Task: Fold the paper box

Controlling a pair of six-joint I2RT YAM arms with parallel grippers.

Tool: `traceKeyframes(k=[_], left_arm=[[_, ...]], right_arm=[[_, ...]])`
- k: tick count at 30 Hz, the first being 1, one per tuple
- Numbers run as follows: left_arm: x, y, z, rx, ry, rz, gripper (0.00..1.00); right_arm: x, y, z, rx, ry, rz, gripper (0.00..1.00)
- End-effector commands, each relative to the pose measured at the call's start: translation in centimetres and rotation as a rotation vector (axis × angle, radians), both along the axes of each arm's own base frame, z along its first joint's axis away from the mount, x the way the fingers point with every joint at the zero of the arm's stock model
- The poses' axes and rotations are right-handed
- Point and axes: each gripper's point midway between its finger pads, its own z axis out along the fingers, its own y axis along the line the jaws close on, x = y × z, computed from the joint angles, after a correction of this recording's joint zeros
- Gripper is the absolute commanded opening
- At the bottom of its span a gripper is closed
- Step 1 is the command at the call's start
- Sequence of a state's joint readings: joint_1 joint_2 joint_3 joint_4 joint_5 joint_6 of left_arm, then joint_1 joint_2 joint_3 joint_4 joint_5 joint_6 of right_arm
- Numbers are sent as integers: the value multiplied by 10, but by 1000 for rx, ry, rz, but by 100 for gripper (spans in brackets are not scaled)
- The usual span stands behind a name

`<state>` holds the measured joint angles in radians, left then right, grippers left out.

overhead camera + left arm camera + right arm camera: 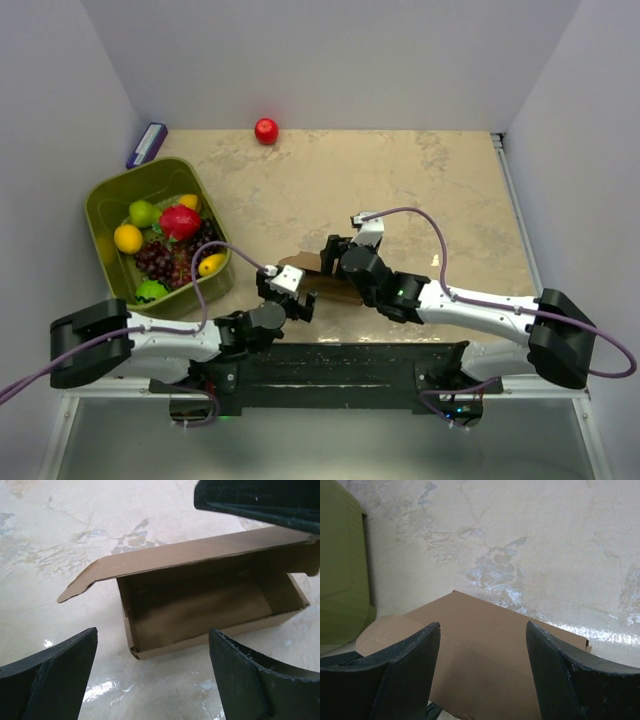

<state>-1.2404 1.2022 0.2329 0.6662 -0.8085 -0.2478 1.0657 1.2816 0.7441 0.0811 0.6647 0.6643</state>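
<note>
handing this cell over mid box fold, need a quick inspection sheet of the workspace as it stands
surface: beige marbled tabletop.
job's things: brown paper box formed into a carton, lid flap raised, inside bare.
clutter: olive-green fruit bin with fruit at left; red apple at far edge; purple-and-white item in far left corner.
end effectors: left end effector open, facing the box's open side; right end effector open, over the lid flap.
cables: purple cables loop along each arm.
surroundings: plain pale walls on three sides.
</note>
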Motion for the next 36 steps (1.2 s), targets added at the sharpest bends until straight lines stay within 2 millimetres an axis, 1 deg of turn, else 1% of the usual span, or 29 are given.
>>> traceKeyframes(k=[1, 2, 3, 4, 5, 6, 7, 8, 9, 10, 11, 12, 13, 15, 16, 17, 18, 20, 21, 23, 26, 27, 28, 30, 31, 32, 33, 34, 36], left_arm=[[-21, -7, -9, -19, 167, -57, 97], [-26, -14, 3, -68, 180, -96, 97], [-29, -15, 7, -80, 194, -109, 97], [-34, -9, 4, -52, 224, -112, 97], [-39, -19, 27, -117, 236, -158, 97], [-44, -21, 33, -122, 254, -185, 96], [-49, -19, 33, -104, 280, -199, 96], [-58, -24, 45, -113, 310, -250, 96], [-62, -27, 52, -114, 324, -276, 95], [-67, -24, 51, -82, 353, -291, 94], [-69, -31, 68, -104, 363, -322, 92], [-71, -30, 71, -85, 380, -328, 90], [-68, -35, 90, -109, 370, -341, 88], [-61, -34, 107, -130, 358, -349, 86], [-56, -32, 118, -156, 342, -349, 86], [-42, -28, 129, -185, 325, -334, 87], [-34, -28, 140, -224, 297, -333, 87], [-12, -22, 145, -245, 282, -299, 87], [-4, -23, 148, -259, 275, -296, 87], [13, -26, 143, -268, 299, -287, 84], [31, -32, 141, -297, 291, -284, 81], [34, -35, 142, -309, 285, -293, 79], [37, -36, 131, -296, 313, -289, 77], [46, -41, 133, -324, 296, -309, 74], [47, -42, 124, -322, 318, -309, 73], [48, -44, 122, -328, 322, -323, 72], [49, -46, 125, -346, 303, -333, 70], [48, -45, 116, -344, 316, -334, 69], [46, -47, 114, -368, 316, -346, 66]], right_arm=[[4, -3, 36, 43, -72, -12, 72], [4, -5, 40, 34, -77, -8, 72], [3, -7, 41, 18, -75, -6, 72], [3, -8, 43, 12, -77, -6, 72], [2, -11, 43, -10, -75, -3, 72], [1, -11, 51, 2, -82, 3, 72], [1, -10, 55, 6, -88, 6, 72], [0, -12, 56, -7, -83, 9, 72], [-1, -13, 60, -5, -84, 14, 72], [-2, -13, 61, -9, -84, 26, 72], [-3, -14, 61, -16, -75, 32, 72], [-3, -13, 65, -8, -74, 36, 72], [-5, -11, 65, 0, -62, 54, 73], [-6, -12, 65, 10, -43, 64, 73], [-7, -13, 69, 29, -42, 70, 73], [-8, -12, 69, 39, -33, 85, 73], [-9, -12, 70, 45, -29, 91, 72], [-10, -14, 76, 61, -29, 97, 72], [-10, -14, 78, 62, -28, 99, 70], [-11, -15, 79, 65, -26, 101, 69], [-15, -17, 76, 63, -9, 108, 66], [-16, -18, 72, 63, 2, 113, 64], [-18, -18, 70, 70, 9, 114, 63], [-21, -18, 61, 69, 28, 123, 61], [-23, -17, 58, 75, 36, 125, 60], [-24, -17, 55, 77, 44, 128, 59], [-25, -17, 47, 68, 58, 130, 59], [-26, -15, 43, 70, 71, 136, 58], [-28, -14, 33, 67, 93, 143, 57]])
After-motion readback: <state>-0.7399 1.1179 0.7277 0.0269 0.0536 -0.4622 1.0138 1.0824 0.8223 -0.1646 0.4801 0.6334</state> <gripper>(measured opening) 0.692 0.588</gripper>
